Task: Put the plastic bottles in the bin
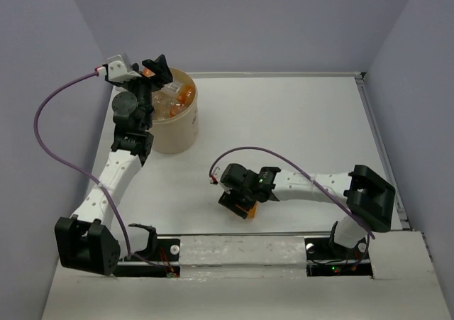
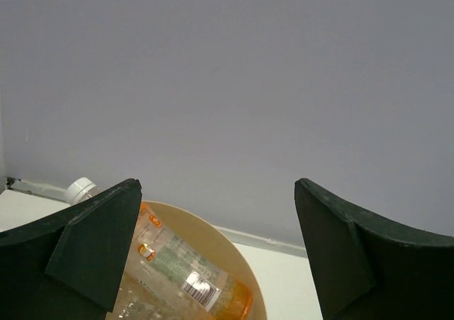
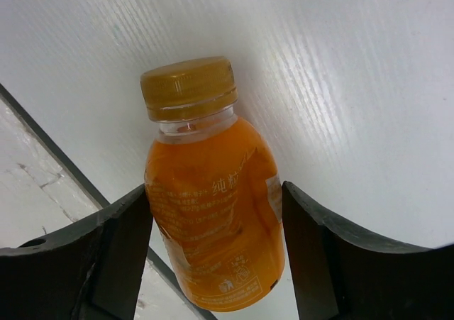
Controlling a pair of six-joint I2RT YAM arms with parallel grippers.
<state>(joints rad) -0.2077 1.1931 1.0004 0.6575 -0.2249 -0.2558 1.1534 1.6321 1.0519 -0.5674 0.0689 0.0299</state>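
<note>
The beige bin stands at the far left and holds several plastic bottles, orange and clear. My left gripper hovers over its far-left rim, open and empty. In the left wrist view the fingers frame the bin rim, an orange labelled bottle lying inside and a white cap. My right gripper is low near the table's front, shut on an orange bottle. In the right wrist view both fingers touch the sides of that bottle, which has a gold cap.
A dark strip marks the table's front edge just beside the held bottle. A purple cable loops off the left arm and another arches over the right arm. Grey walls close in at the back and both sides.
</note>
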